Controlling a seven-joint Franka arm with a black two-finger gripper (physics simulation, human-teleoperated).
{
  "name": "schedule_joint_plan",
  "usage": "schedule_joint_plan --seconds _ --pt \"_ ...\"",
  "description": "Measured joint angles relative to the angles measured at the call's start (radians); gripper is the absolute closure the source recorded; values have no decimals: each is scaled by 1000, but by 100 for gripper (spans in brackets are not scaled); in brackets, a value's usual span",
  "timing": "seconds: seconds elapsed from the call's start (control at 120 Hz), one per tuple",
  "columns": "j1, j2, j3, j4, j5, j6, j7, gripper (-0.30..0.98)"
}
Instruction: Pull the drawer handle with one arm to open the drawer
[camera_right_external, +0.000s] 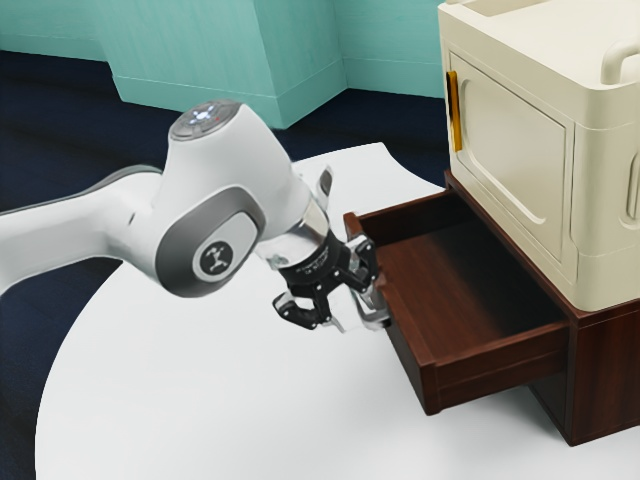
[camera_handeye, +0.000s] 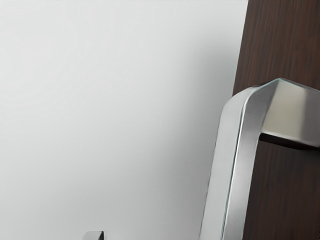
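"Table (camera_right_external: 180, 390)?"
"One, white, rounded."
"Upon it?"
"One brown cabinet (camera_right_external: 612, 385), dark wood, bearing a cream cabinet (camera_right_external: 510, 140), smaller door, amber pull."
"Drawer (camera_right_external: 500, 366)?"
"One, brown, standing well out from its cabinet, interior exposed."
"Gripper (camera_right_external: 346, 306)?"
"One, black, before the drawer front; jaws spread, not clamped."
"Handle (camera_handeye: 225, 165)?"
"One, silver, angular bar, fixed to the drawer front, at one side of the gripper."
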Motion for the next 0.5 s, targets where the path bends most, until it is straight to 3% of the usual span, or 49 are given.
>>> schedule_joint_plan --seconds 0.5 --pt "12 -82 26 -87 18 0 3 47"
